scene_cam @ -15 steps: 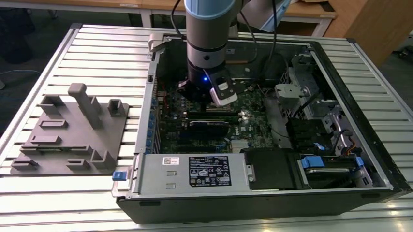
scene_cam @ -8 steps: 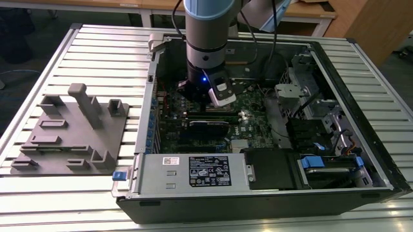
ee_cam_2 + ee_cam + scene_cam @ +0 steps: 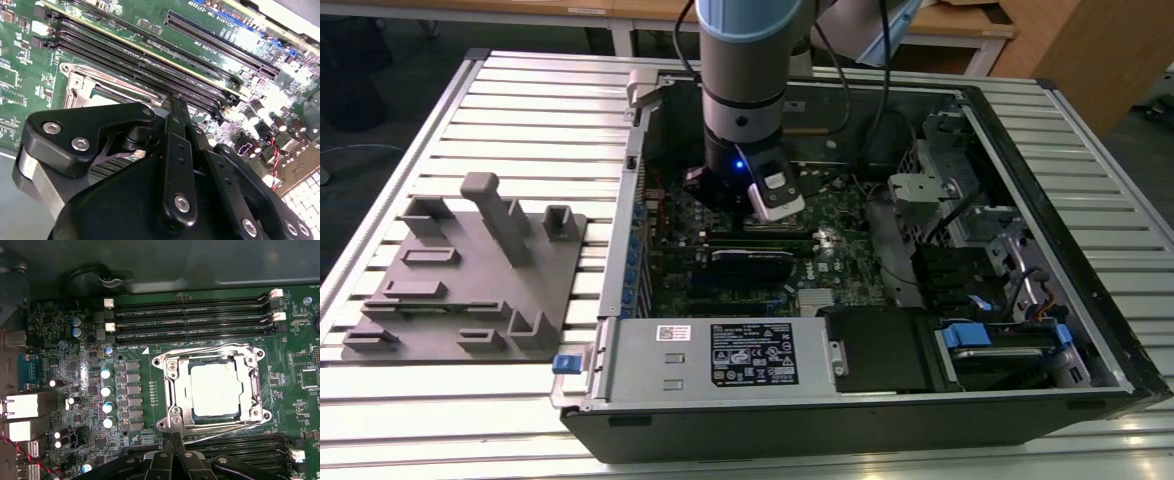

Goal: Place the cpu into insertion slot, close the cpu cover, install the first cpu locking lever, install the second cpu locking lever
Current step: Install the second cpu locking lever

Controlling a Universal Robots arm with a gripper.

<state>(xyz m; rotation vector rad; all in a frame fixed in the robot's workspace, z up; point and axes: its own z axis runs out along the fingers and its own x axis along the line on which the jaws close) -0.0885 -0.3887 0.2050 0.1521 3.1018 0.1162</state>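
Note:
The cpu (image 3: 215, 389), a pale silver square, lies flat in the insertion slot (image 3: 200, 414), whose dark edge shows around it. The silvery cpu cover (image 3: 175, 390) is down over the cpu's rim. One wire lever (image 3: 210, 349) runs along the side of the cover towards the memory slots, another (image 3: 225, 426) along the opposite side. My gripper (image 3: 172, 442) is shut with nothing seen between its fingers, its tips just off the socket's corner by the end of the second lever. In the second wrist view the black gripper (image 3: 175, 102) hides most of the cover (image 3: 82, 82). In the exterior view the gripper (image 3: 771, 218) is low over the motherboard.
Long black memory slots (image 3: 190, 315) flank the socket, and a row of capacitors (image 3: 106, 390) stands beside it. A silver power supply box (image 3: 720, 355) sits at the case's front. A drive cage (image 3: 987, 250) is on the exterior view's right, a grey fixture (image 3: 467, 270) on its left.

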